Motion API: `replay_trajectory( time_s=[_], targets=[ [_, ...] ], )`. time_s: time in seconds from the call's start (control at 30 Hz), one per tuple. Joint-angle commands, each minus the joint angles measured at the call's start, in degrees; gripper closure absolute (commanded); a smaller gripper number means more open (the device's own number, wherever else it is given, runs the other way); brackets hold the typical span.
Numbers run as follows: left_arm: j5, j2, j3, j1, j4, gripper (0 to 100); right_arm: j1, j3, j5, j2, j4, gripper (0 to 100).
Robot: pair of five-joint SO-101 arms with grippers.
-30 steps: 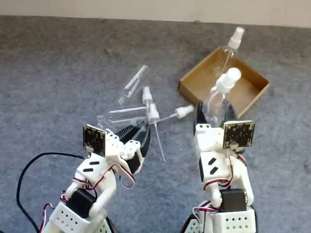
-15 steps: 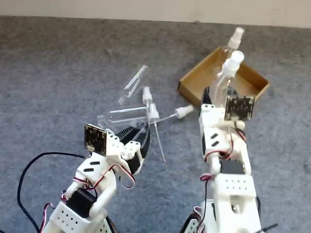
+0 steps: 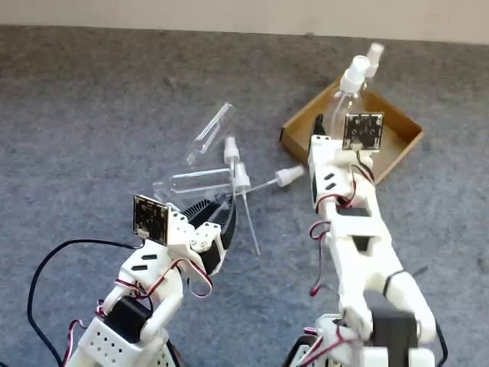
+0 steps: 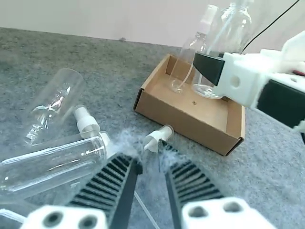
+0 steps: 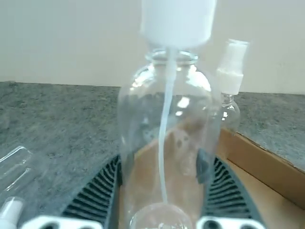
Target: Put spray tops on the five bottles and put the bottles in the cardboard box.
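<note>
My right gripper (image 3: 340,126) is shut on a clear bottle (image 3: 345,103) with a white spray top (image 5: 177,19), held upright over the cardboard box (image 3: 397,145). A second capped bottle (image 3: 370,63) stands in the box's far corner. Three uncapped bottles (image 3: 208,135) (image 3: 191,182) lie on the carpet left of the box. Three loose spray tops (image 3: 231,149) (image 3: 241,177) (image 3: 289,177) lie beside them. My left gripper (image 3: 218,218) hangs open just short of these tops, holding nothing. In the left wrist view the nearest spray top (image 4: 159,136) lies just beyond its fingertips (image 4: 126,176).
Grey carpet (image 3: 92,115) covers the table, with free room to the far left and in front of the box. A black cable (image 3: 46,267) loops beside the left arm's base.
My right arm has stretched forward, carrying the capped bottle from in front of the box to over it. The left arm has not moved.
</note>
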Motion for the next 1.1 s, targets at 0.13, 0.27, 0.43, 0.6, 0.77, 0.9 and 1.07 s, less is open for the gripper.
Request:
replay_trajectory(
  time_s=[0.13,0.27,0.43,0.6,0.77,0.9,1.07],
  targets=[
    [0.18,-0.31,1.19,-0.75,0.97,99,0.75,-9.1,0.53,13.32,-11.56,87.0],
    [0.18,-0.31,1.19,-0.75,0.97,99,0.92,-14.99,0.18,19.21,-11.56,87.0],
    [0.18,-0.31,1.19,-0.75,0.97,99,0.75,-19.03,0.09,24.13,-11.56,87.0],
    [0.18,-0.31,1.19,-0.75,0.97,99,0.75,-22.37,0.09,28.62,-11.65,87.0],
    [0.18,-0.31,1.19,-0.75,0.97,99,0.75,-25.36,0.09,32.84,-11.65,87.0],
    [0.18,-0.31,1.19,-0.75,0.97,99,0.75,-28.26,0.09,36.18,-11.65,87.1],
    [0.18,-0.31,1.19,-0.75,0.97,99,0.75,-30.81,0.09,39.96,-11.65,87.1]
  ],
)
